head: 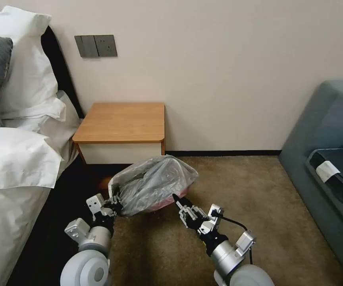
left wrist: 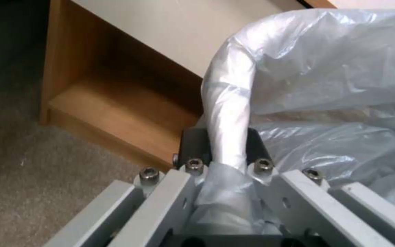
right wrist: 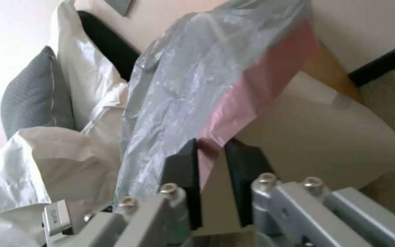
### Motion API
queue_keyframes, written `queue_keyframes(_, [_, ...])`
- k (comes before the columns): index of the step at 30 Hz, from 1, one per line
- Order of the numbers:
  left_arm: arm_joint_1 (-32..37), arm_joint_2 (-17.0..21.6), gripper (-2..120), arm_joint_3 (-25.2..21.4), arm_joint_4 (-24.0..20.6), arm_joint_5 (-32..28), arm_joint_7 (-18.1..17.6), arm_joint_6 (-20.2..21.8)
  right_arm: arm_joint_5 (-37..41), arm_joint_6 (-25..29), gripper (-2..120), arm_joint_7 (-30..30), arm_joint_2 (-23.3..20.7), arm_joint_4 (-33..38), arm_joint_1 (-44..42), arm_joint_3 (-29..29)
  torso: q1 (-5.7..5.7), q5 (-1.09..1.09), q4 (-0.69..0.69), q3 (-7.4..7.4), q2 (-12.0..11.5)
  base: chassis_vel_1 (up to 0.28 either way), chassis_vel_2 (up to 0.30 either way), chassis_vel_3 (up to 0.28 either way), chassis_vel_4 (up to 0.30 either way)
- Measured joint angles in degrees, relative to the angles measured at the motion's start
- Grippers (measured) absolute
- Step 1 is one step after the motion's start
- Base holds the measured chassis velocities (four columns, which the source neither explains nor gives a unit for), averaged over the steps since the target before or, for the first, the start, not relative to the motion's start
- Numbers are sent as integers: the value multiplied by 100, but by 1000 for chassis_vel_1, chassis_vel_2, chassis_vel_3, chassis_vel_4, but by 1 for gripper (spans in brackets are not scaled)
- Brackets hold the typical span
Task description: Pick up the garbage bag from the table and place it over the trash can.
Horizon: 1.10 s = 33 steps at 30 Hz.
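The garbage bag (head: 153,183), grey and crinkly with a pink edge, lies spread over the trash can on the carpet in front of the table (head: 120,123). My left gripper (head: 115,205) is shut on a rolled stretch of the bag's edge (left wrist: 227,113) at the side nearer the bed. At the opposite side, my right gripper (head: 177,200) is closing. The bag's pink edge (right wrist: 252,99) hangs down between its dark pads (right wrist: 183,178). The trash can's cream wall (right wrist: 325,137) shows below the bag; in the head view the bag hides the can.
A bed (head: 16,167) with white pillows stands close on the left. On the right is a blue-grey sofa (head: 330,159). Brown carpet (head: 239,190) lies open between the can and the sofa. The table's lower shelf (left wrist: 115,113) is just beyond the left gripper.
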Motion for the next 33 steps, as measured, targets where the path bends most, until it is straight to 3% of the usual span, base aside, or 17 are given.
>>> queue_keyframes(3, [6, -8, 3, 2, 4, 8, -1, -1, -3, 13, 0, -4, 0, 0, 3, 2, 0, 0, 0, 0, 0, 0, 0, 0, 0])
queue_keyframes(33, [-18, -40, 3, 22, 0, -6, -61, -5, -371, -102, 0, 230, 199, 172, -145, -118, 0, 0, 0, 0, 0, 0, 0, 0, 0])
